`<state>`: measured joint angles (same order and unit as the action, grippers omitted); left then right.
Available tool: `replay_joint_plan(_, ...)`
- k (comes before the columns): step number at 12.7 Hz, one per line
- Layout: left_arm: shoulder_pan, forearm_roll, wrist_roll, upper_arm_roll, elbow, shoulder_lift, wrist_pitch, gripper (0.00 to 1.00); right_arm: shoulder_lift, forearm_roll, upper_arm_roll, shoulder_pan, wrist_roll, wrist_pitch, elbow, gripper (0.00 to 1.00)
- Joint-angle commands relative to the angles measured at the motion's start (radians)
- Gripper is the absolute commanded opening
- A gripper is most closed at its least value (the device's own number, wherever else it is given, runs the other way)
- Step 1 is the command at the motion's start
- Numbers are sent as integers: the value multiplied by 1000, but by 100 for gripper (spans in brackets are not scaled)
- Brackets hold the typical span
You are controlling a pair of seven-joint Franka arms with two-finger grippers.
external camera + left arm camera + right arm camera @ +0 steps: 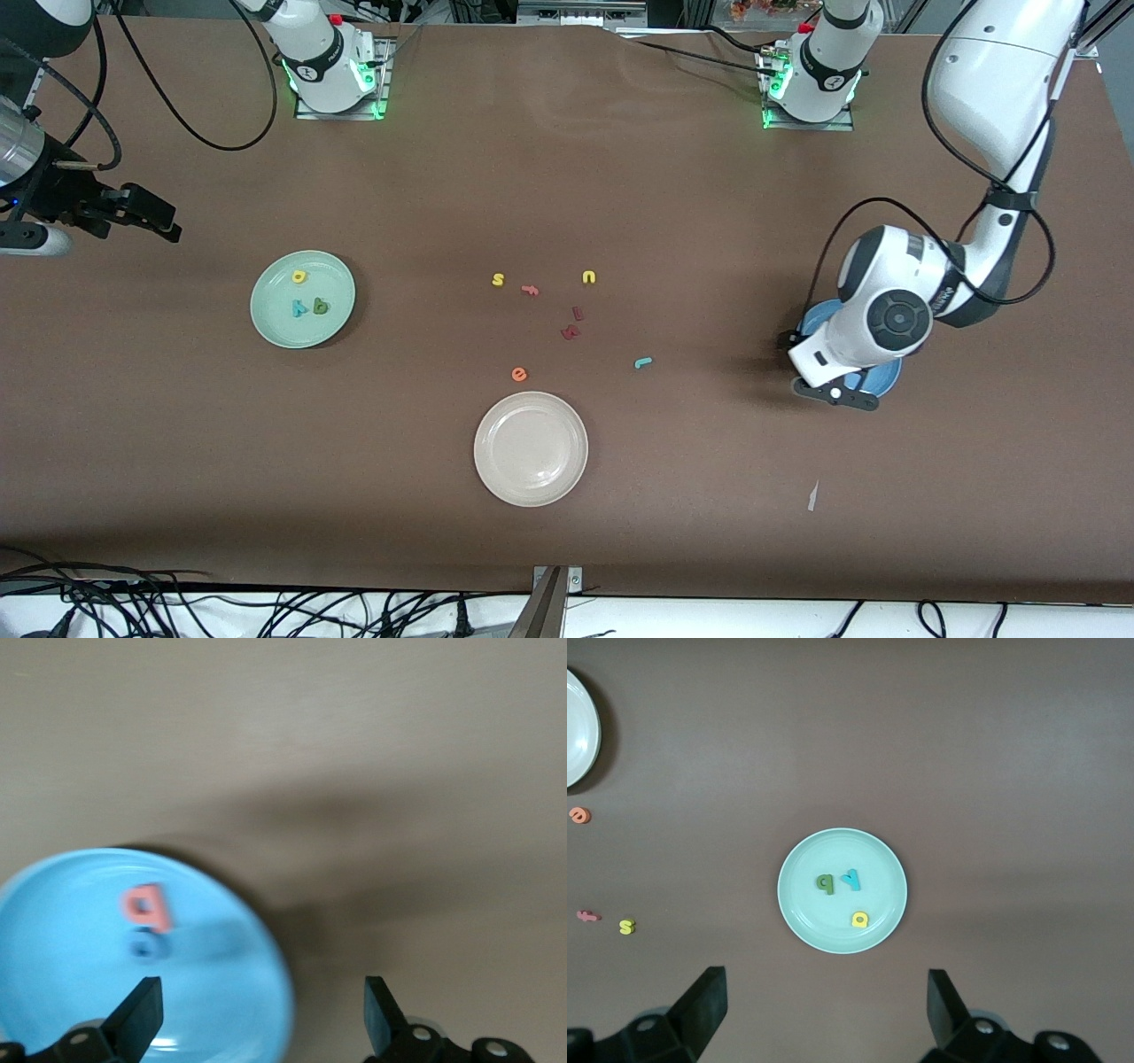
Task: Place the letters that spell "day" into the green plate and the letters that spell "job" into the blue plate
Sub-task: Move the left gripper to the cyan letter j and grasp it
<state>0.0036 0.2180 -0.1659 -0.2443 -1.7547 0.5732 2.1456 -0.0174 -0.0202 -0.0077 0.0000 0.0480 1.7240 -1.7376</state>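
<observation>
Teal j (643, 362) lies on table, 9 o'clock of blue plate (886, 379); red b (145, 904), blue o (142, 947) already in plate. Left gripper (261, 1014) over plate rim, spread, empty. Right gripper (826, 1010) spread, waiting above green plate (842, 890) (d, a, y inside). Risk: tiny flat j slips from pinch, or dark red pieces (571, 326) get grabbed instead.

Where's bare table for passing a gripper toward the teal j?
Bare table lies between the teal j and the blue plate, under the left gripper. Also bare between the green plate and yellow s. Crowded around the dark red pieces.
</observation>
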Motion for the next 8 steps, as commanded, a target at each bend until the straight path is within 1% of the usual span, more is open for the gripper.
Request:
replay_joint_plan(1,-126,-77,-195,8,102,45,-6,100,11,3,6,-8,-10,-18,26,100)
replay_joint_plan(3,-207,-81,-352,8,188,97,-7,100,11,3,6,-8,-10,-18,26,100)
replay_joint_plan(6,-295,-85,-507,8,274,174,-6,100,11,3,6,-8,-10,-20,26,100)
replay_joint_plan(8,-347,-81,-607,10,378,259,-6,100,11,3,5,-9,-11,-20,26,100)
